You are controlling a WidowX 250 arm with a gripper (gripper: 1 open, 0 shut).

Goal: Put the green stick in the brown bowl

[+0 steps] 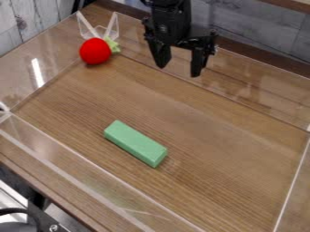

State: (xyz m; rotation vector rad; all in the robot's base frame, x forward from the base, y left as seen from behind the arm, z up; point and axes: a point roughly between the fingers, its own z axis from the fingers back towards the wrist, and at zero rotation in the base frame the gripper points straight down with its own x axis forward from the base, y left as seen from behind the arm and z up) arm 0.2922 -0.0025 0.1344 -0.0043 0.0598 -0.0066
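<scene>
- The green stick (136,144) is seen lying flat on the wooden table (194,118), a little left of center in the lower half of the frame, slanted from its upper-left end to its lower-right end.
- The black gripper (180,69) is held above the upper middle of the frame, well apart from the stick; it is visibly open.
- The red ball (94,51) is placed at the upper left, with pale leaves (107,30) just beside it.
- Dark cables (27,216) are seen at the lower-left corner, beyond the table's edge.
</scene>
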